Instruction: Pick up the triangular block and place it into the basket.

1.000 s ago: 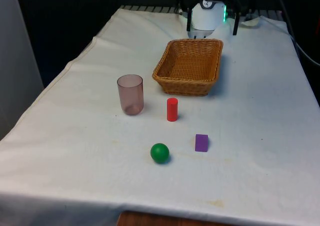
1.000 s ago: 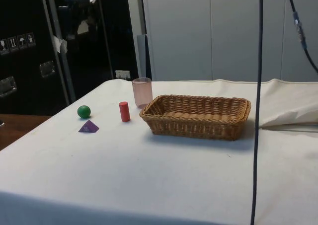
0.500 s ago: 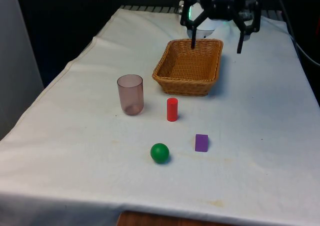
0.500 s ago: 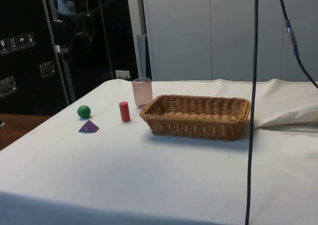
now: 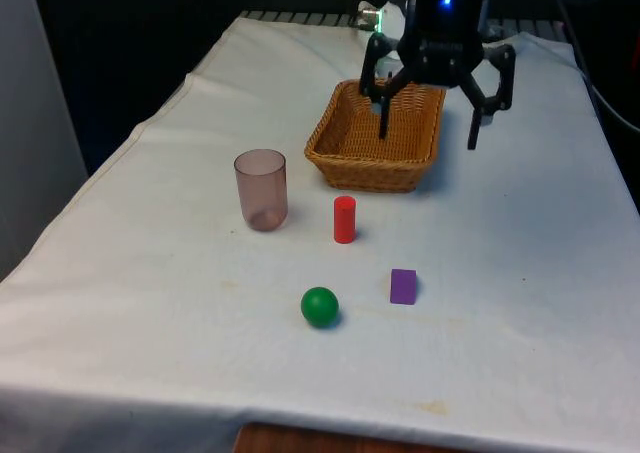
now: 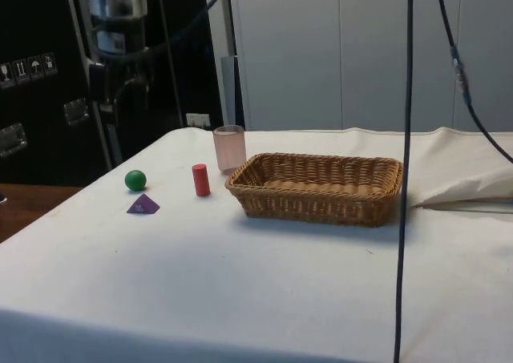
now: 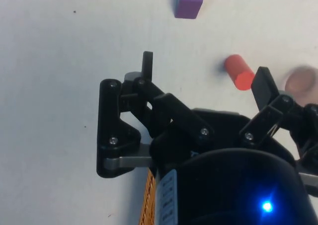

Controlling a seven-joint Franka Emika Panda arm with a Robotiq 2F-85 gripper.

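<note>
In front of basket [image 5: 378, 133], seemingly empty | end effector [image 5: 428, 125] spread open | cup [image 5: 261, 189] empty

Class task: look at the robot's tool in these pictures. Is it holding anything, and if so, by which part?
Nothing is held. The tool hangs open in front of the basket, and the purple triangular block lies untouched on the cloth.

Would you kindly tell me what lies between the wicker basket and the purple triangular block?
In the front view, bare white cloth lies between the wicker basket and purple triangular block; the red cylinder stands just aside.
</note>
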